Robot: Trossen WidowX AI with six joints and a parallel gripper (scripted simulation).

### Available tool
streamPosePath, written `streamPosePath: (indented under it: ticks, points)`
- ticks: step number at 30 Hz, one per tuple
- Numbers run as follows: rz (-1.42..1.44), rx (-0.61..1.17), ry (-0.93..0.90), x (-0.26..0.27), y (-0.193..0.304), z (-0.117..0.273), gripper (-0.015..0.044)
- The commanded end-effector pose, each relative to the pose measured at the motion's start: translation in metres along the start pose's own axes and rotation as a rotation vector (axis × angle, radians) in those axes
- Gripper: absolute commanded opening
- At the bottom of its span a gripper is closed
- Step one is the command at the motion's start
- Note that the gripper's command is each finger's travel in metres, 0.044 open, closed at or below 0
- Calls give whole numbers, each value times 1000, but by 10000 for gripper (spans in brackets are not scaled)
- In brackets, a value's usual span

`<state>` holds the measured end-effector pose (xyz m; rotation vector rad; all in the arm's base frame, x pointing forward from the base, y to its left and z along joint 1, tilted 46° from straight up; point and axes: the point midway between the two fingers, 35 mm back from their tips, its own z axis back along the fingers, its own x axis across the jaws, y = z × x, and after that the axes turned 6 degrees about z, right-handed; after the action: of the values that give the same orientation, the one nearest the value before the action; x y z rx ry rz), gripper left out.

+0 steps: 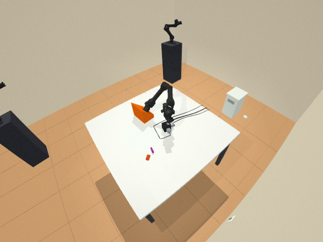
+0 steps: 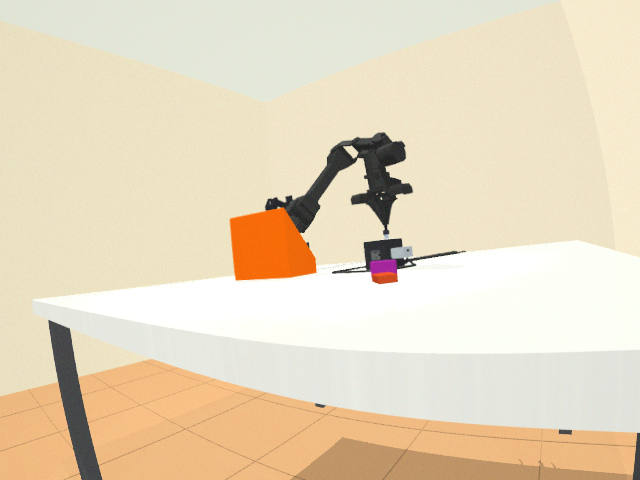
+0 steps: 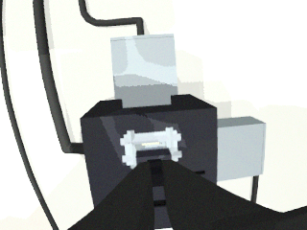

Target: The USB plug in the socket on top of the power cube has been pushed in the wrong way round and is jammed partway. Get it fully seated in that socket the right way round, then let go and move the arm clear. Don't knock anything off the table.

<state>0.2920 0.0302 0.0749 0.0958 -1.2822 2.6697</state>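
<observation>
The black power cube stands on the white table. Its top socket has a silver surround with a pale strip inside. My gripper points straight down over the cube, shut on the USB plug. The plug's dark body shows below the fingertips in the exterior view, with pale metal between it and the cube's top. The fingers hide much of the plug in the wrist view. How deep the metal sits, and which way round it is, cannot be told.
Pale adapters stick out from two cube sides. Black cables run around the cube and across the table. An orange block stands near the arm base. Purple and red pieces lie nearby.
</observation>
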Motion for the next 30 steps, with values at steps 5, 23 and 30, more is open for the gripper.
streamPosePath:
  ticks: [5,23,30]
  points:
    - [-4,-2,0,0,0,-1,0]
    - [-4,-3,0,0,0,-4,0]
    - [-4,-3,0,0,0,-4,0]
